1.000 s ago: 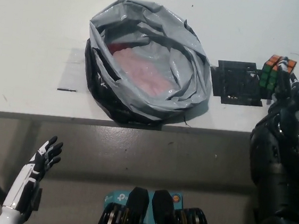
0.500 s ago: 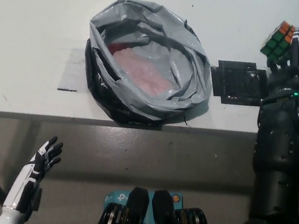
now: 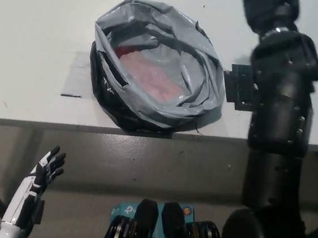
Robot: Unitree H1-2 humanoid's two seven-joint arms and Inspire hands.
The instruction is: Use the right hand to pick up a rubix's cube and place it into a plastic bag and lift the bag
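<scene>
Head view shows me the black right arm [image 3: 280, 103] reaching steeply up along the right side of the frame, its top end running off the upper edge near the table's far side; the right hand itself is out of the picture, so I cannot tell whether its fingers are clamped on anything. I cannot find the rubix's cube anywhere in view: not on the white table [image 3: 36, 38], not on the dark mat [image 3: 239, 90] that peeks out from behind the arm, and not visibly inside the plastic bag [image 3: 158, 68]. My guess is the cube is up in that unseen hand, though nothing here confirms it. The grey bag sits open-mouthed near the table's front edge, left of the arm, with something pinkish showing in its bottom. As I judge it, the pick is probably done and the carry is under way; dropping the cube into the bag and lifting the bag are both left to do. The bag's mouth lies just beside the arm's left flank, so the hand would need to swing left and come down. My white left hand [image 3: 42, 178] rests low at the lower left, below the table edge, fingers spread and holding nothing
</scene>
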